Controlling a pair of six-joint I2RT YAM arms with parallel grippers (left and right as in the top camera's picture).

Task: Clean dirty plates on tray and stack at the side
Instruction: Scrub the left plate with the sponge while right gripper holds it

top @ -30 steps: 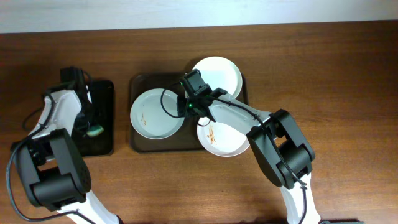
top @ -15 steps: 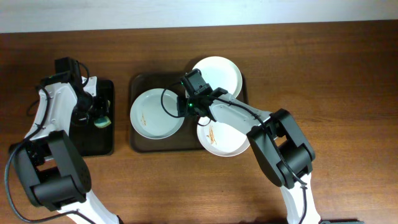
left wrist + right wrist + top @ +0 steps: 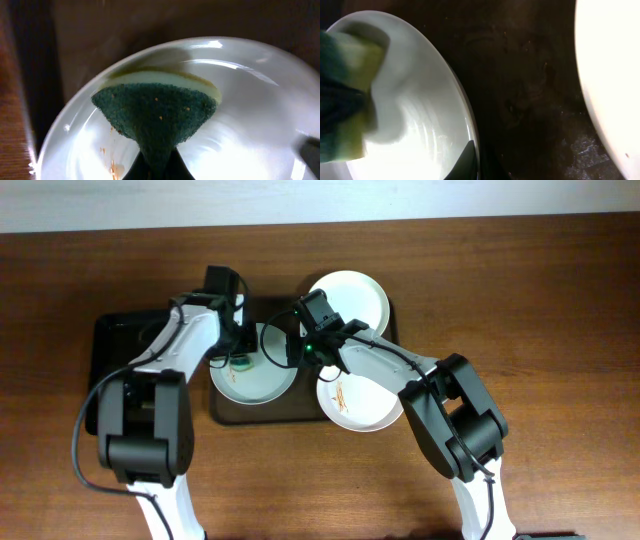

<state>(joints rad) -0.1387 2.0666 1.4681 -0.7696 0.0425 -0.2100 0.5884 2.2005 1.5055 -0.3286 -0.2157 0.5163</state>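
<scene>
Swinging over from the black tray (image 3: pixel 110 345), the left gripper (image 3: pixel 237 356) now hangs over the left plate (image 3: pixel 250 388) on the brown tray (image 3: pixel 262 418), clamped on a sponge (image 3: pixel 155 112) (green side up). The right gripper (image 3: pixel 297 352) still pinches that plate's rim, so scrubbing looks about to begin.

Both arms wore white shells along their links and bulky matte-black housings at the joints, the left arm (image 3: pixel 185 340) left of centre in the overhead frame and the right arm (image 3: pixel 375 365) right of centre. A thin black cable (image 3: pixel 76 458) looped beside the left arm's lower housing, and a small green light (image 3: pixel 308 348) glowed on the right arm's black wrist. The left gripper (image 3: pixel 156 167) and right gripper (image 3: pixel 474 162) showed as dark tapering tips at the bottom edges.
</scene>
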